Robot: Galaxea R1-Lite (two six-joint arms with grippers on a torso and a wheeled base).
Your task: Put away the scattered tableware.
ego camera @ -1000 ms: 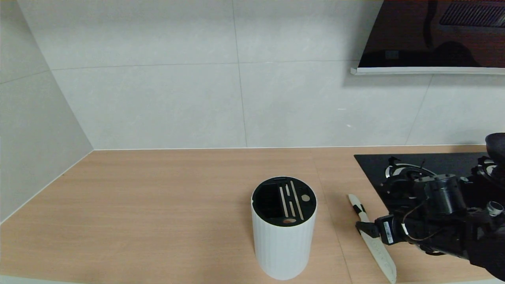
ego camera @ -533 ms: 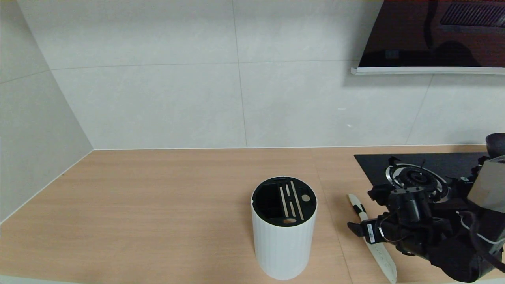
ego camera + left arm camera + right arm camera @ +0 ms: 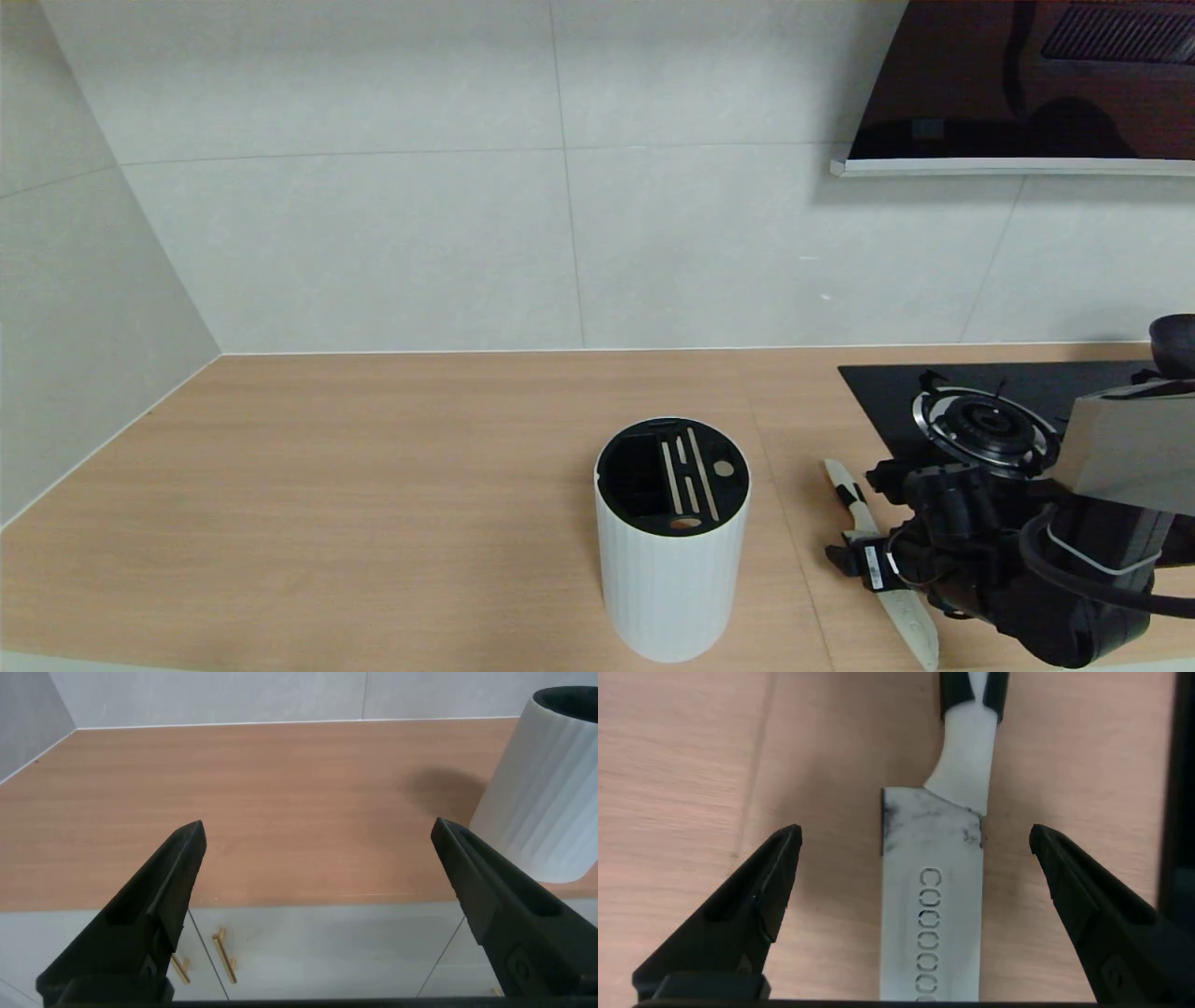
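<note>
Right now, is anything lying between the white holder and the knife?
No. In the head view, only bare wooden counter separates the white holder from the knife.

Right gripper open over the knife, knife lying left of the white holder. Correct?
Not quite. The knife lies to the right of the white holder, between it and the stove, as the head view shows. The rest holds: the right gripper is open over the knife.
</note>
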